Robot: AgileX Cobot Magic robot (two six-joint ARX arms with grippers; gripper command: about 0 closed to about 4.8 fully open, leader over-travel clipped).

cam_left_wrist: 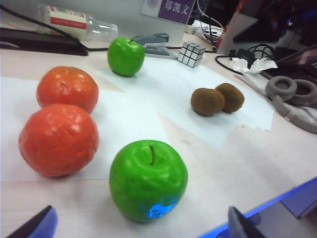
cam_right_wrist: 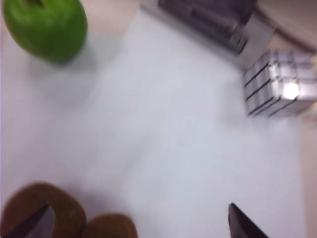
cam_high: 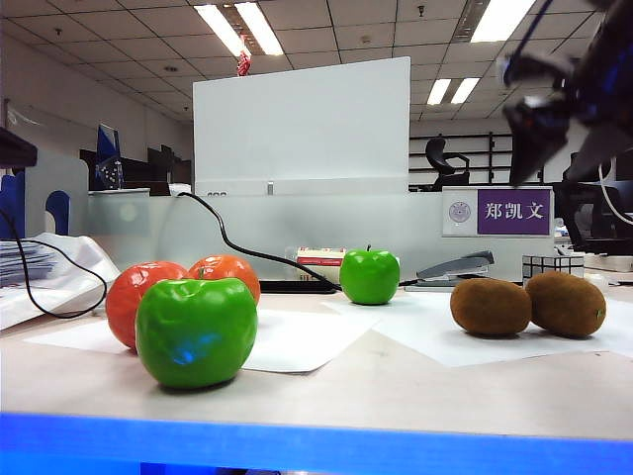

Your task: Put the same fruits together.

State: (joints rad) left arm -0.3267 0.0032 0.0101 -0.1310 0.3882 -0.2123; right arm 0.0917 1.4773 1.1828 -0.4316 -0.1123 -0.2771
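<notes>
Right gripper (cam_high: 559, 148) spread wide, empty, high over the table's (cam_high: 415, 381) right side above touching kiwis (cam_high: 529, 305). Left gripper (cam_left_wrist: 138, 225) wide too, empty, by near apple (cam_left_wrist: 147, 179) at front edge beside oranges (cam_left_wrist: 62, 124). Far apple (cam_high: 369, 275) alone near back edge. Risk: round apple rolling off if nudged.

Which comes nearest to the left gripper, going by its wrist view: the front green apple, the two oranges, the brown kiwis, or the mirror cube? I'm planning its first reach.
1. Glossy green apple with stem, ahead of the open left gripper's fingertips.
2. Nearer dimpled orange, beside that apple.
3. Farther orange, behind the first.
4. Two fuzzy brown kiwis, touching, opposite side; too close to rank.
5. Silver mirror cube, at the back.
</notes>
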